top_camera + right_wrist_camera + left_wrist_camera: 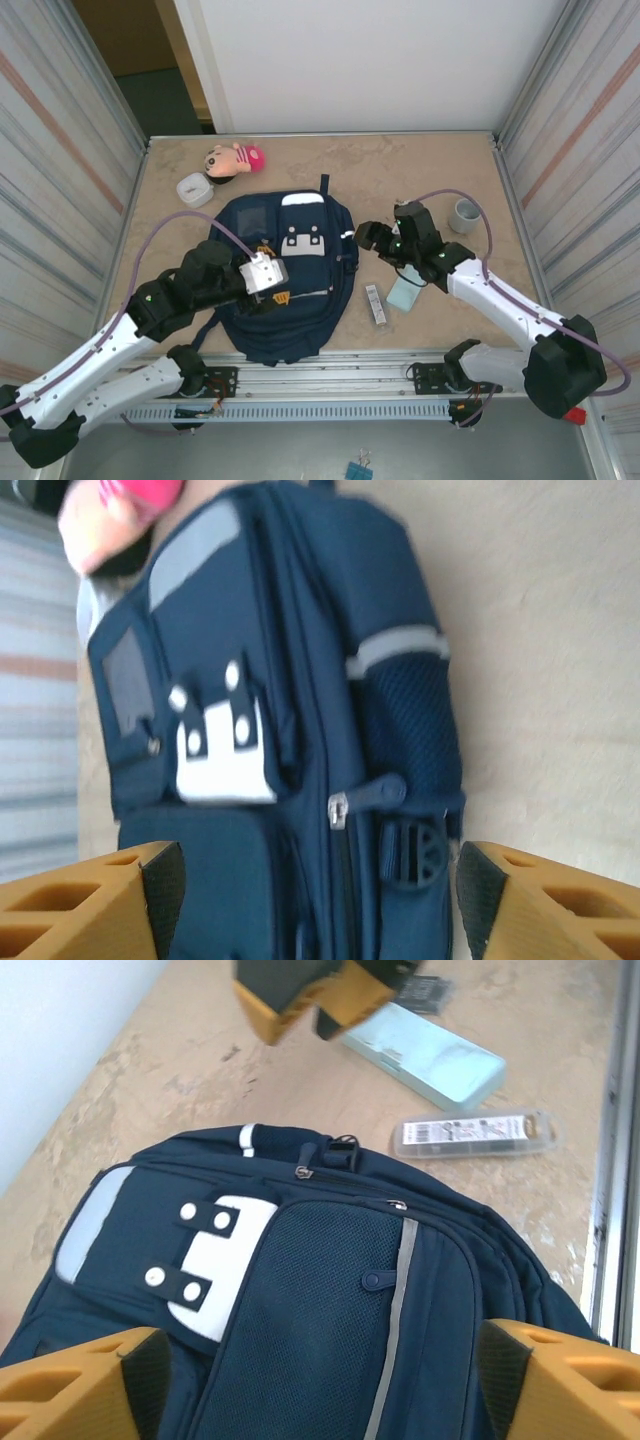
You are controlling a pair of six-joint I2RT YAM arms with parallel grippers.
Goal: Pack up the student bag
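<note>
Basically one student bag [310, 300] lies flat under the left fingers [80, 1390], long axis pointing away from the bases; right fingers [80, 900] hover at its right edge, both pairs apart and empty. Loose: one doll [232, 160], one pale-blue case [404, 293], one clear packet [375, 303], one white tub [194, 189], one grey cup [464, 213].

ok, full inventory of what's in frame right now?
navy-blue fabric backpack: one, navy with white patches, flat at centre of the beige table
plush doll with pink hat: one, pink and tan, far left
small white container: one, white, beside the doll
grey cup: one, grey, far right
light-blue flat case: one, pale blue, right of backpack
clear plastic pack: one, transparent, between backpack and case
left hand: yellow fingers, open over backpack
right hand: yellow fingers, open at backpack's right side
</note>
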